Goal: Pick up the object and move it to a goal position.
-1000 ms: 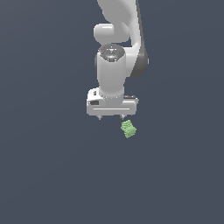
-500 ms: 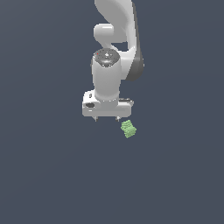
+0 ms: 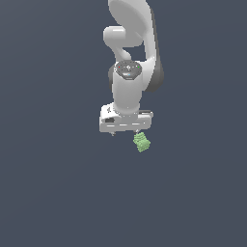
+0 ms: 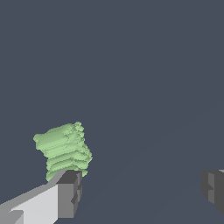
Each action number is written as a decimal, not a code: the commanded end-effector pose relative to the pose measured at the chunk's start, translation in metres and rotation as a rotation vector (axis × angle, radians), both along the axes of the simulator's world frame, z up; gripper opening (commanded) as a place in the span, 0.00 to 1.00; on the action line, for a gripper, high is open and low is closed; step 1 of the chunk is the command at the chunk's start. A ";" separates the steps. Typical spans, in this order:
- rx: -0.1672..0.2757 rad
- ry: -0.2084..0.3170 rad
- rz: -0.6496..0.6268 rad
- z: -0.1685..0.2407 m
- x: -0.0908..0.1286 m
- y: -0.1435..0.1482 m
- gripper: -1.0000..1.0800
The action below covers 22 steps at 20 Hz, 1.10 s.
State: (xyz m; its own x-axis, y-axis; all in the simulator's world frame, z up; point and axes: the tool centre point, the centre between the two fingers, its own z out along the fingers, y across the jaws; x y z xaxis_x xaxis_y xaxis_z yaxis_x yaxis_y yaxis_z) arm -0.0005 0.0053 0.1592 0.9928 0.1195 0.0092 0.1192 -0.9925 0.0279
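The object [image 3: 141,142] is a small light-green ridged lump lying on the dark grey floor, just below and toward the exterior view's right of the white gripper [image 3: 125,132]. In the wrist view the object [image 4: 64,150] sits just beyond one grey fingertip [image 4: 70,193], not between the two; the other fingertip [image 4: 213,186] is far off across the frame. The gripper [image 4: 141,190] stands open with nothing held. The white arm rises behind it in the exterior view.
Flat dark grey floor [image 3: 58,193] surrounds the arm on all sides. No other objects, containers or edges appear in either view.
The gripper has shifted slightly toward the exterior view's right and rotated a little about its axis. The green object has not moved.
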 end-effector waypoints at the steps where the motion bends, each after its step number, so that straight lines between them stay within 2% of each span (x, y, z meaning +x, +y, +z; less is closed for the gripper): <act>1: 0.004 0.005 0.065 -0.012 -0.004 0.019 0.96; 6: 0.015 0.012 0.213 -0.038 -0.015 0.062 0.96; 10: 0.022 0.015 0.284 -0.050 -0.022 0.082 0.96; 17: 0.024 0.017 0.300 -0.054 -0.024 0.087 0.96; 22: 0.024 0.017 0.303 -0.071 -0.025 0.087 0.96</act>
